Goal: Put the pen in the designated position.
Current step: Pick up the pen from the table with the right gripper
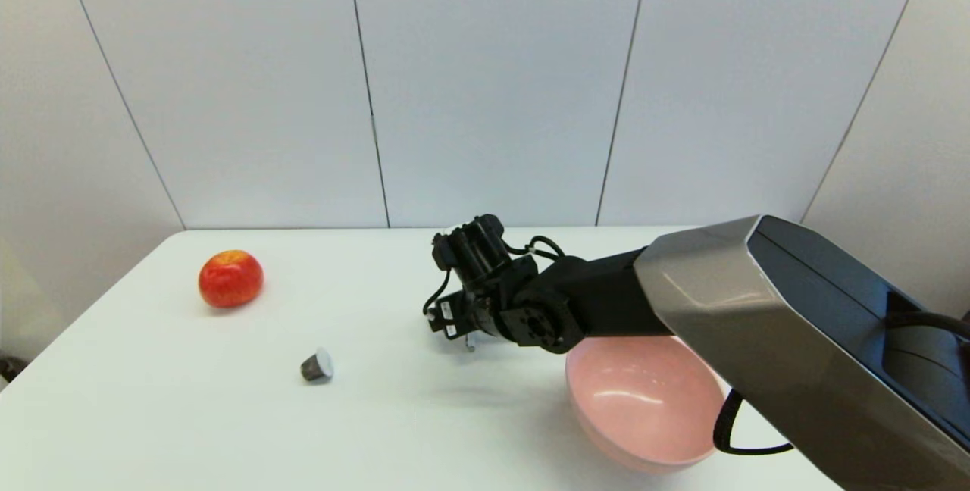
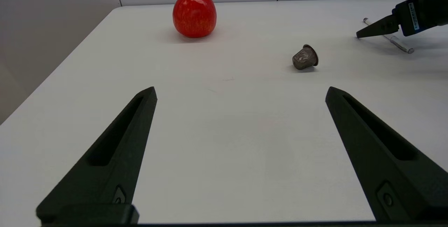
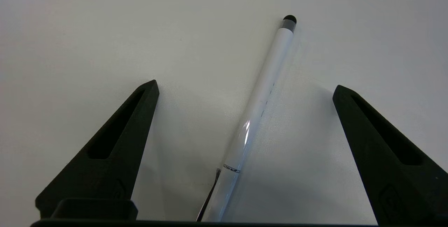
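Slim white pen with dark tip and silvery clip is seen lying flat, diagonal, at frame centre, on white tabletop.

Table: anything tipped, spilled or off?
Only the small gray capsule: it lies tipped on its side in the open, between the apple and the right pincer. The pen lies flat and intact between that pincer's open fingers. The pink bowl is upright. Nothing spilled.
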You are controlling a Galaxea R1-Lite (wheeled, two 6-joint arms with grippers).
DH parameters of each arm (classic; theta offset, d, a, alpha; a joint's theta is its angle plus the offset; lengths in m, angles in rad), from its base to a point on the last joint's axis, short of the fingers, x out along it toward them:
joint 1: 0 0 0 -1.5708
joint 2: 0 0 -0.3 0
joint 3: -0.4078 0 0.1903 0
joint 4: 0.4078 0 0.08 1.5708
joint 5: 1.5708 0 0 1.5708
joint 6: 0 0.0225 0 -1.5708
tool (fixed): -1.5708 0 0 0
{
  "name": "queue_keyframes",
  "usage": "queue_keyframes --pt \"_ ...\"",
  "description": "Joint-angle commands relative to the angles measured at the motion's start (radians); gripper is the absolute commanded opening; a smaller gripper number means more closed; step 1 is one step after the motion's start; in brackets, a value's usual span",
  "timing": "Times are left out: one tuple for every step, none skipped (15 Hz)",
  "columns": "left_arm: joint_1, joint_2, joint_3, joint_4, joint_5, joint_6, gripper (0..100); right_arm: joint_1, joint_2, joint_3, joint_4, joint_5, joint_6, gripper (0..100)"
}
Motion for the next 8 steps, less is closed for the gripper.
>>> queue_keyframes --pt "0.000 0.001 0.000 0.000 -0.001 -0.001 100 -0.001 0.008 0.001 0.005 -0.004 0.002 100" --pt "0.000 0.001 0.000 0.000 0.001 0.000 100 -0.001 0.008 0.002 0.006 -0.004 0.002 100" --pt "0.000 0.001 0.000 0.000 -0.001 0.000 100 -0.001 0.006 0.002 0.012 -0.004 0.002 100" --pt "0.000 0.001 0.000 0.000 0.001 0.000 100 0.000 0.006 0.001 0.024 -0.004 0.002 100" --pt "0.000 0.001 0.000 0.000 0.001 0.000 100 0.002 0.005 0.002 0.026 -0.004 0.003 100" --pt "0.000 0.001 0.000 0.000 0.001 0.000 100 0.003 0.003 0.002 0.028 -0.004 0.014 100" --pt "0.000 0.001 0.000 0.000 0.001 0.000 100 0.005 0.002 0.002 0.034 -0.004 0.015 100" --pt "0.000 0.001 0.000 0.000 0.001 0.000 100 0.006 0.000 0.002 0.044 -0.006 0.015 100"
